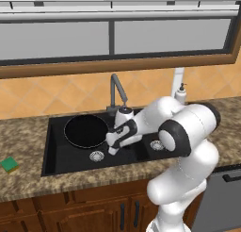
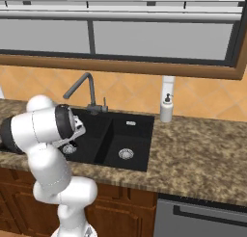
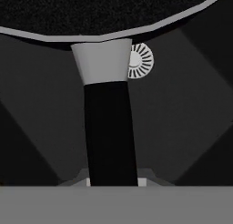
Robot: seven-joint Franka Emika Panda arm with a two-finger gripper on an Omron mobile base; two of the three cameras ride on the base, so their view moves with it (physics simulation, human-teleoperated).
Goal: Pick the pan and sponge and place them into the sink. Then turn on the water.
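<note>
The pan is seen inside the wide left basin of the sink, held level above the round silver drain. Its slim black handle is clamped between the closed jaws of the gripper, which is lowered into the basin at the pan's right side. The sponge is left on the worktop near its front left edge, well apart from the sink. The faucet is shown at the sink's back edge, with the soap dispenser to its right.
</note>
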